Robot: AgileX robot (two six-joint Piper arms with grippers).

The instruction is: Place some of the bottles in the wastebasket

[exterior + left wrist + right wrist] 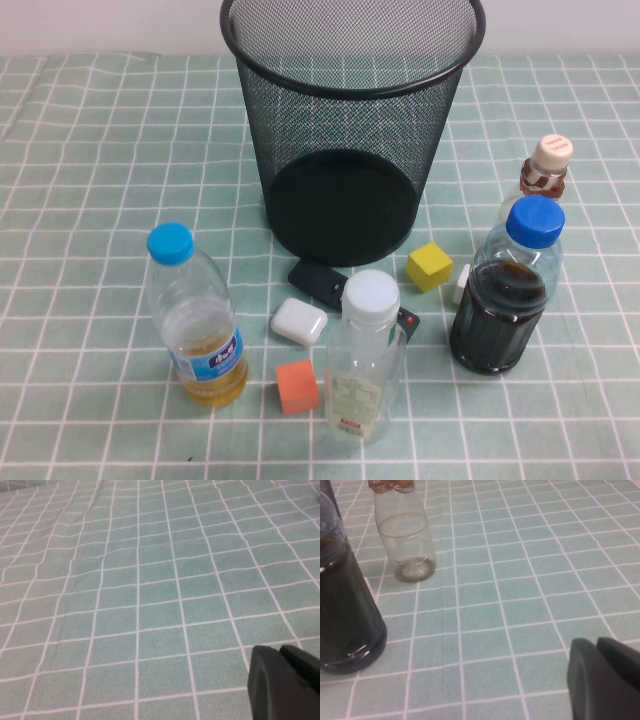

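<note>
The black wire-mesh wastebasket (345, 130) stands upright at the back middle of the table. The tall clear bottle (366, 365) with a white cap stands at the front middle. The small brownish bottle (546, 170) with a cream cap stands at the right; its clear lower body also shows in the right wrist view (404, 535). Neither arm shows in the high view. My left gripper (280, 652) is shut and empty over bare cloth. My right gripper (597, 645) is shut and empty, well above the cloth, apart from the small bottle.
A blue-capped bottle of yellow liquid (197, 325) stands front left. A blue-capped bottle of dark liquid (505, 290) stands right, also in the right wrist view (345, 605). A white case (299, 322), orange cube (297, 387), yellow cube (430, 266) and black remote (322, 283) lie before the basket.
</note>
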